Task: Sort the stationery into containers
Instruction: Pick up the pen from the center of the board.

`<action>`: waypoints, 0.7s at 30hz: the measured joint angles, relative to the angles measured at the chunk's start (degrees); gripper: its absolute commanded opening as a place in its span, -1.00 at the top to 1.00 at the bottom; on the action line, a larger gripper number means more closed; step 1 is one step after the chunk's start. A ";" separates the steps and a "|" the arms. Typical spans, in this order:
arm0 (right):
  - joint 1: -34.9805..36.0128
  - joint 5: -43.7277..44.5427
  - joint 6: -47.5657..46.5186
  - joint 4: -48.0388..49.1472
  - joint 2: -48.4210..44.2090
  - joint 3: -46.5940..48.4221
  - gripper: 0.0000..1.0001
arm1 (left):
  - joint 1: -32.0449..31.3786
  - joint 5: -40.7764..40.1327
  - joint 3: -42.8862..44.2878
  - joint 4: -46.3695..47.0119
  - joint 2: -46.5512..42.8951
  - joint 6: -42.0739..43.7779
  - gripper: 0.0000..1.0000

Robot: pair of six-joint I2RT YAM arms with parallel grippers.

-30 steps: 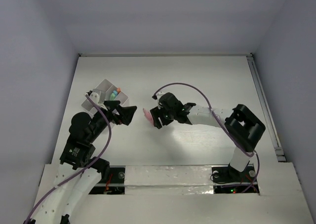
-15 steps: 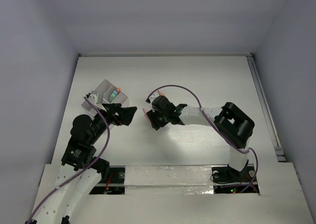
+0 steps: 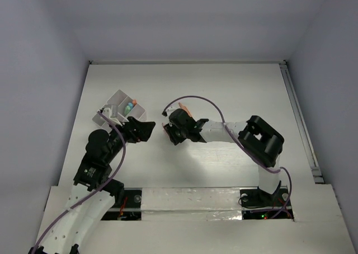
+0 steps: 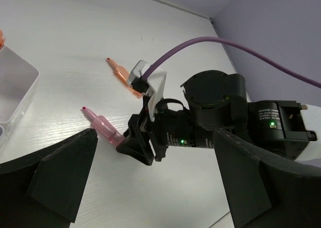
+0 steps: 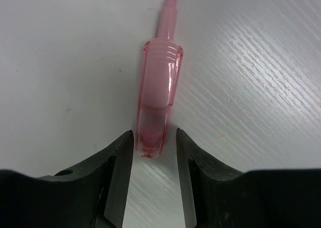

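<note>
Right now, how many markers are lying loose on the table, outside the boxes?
2. A pink marker lies between the open jaws of the right hand. An orange marker lies nearby, partly behind the right arm. More may be hidden.

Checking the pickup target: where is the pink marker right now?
The pink marker lies on the table, its blunt end between the jaws of the right pincer in the right wrist view; an orange marker lies nearby.
</note>
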 measured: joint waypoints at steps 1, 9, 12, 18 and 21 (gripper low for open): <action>-0.02 0.09 -0.11 0.04 0.04 0.00 0.18 | 0.00 -0.02 -0.55 0.07 -0.02 -0.46 -0.98; -0.02 1.22 -0.02 0.63 -0.04 -0.39 0.93 | 0.00 -0.22 -3.13 1.01 1.49 -3.34 -0.98; -0.02 1.66 0.31 1.31 -1.73 -2.47 0.98 | 0.00 -0.26 -4.22 2.10 2.69 -4.63 -0.98; 0.00 1.42 1.57 2.54 -14.58 -10.01 1.00 | -0.07 0.35 -7.67 7.08 6.60 -8.20 -0.98; 0.00 0.48 2.03 5.95 -20.65 -11.65 1.00 | -0.39 0.44 -9.03 9.90 9.31 -9.66 -0.96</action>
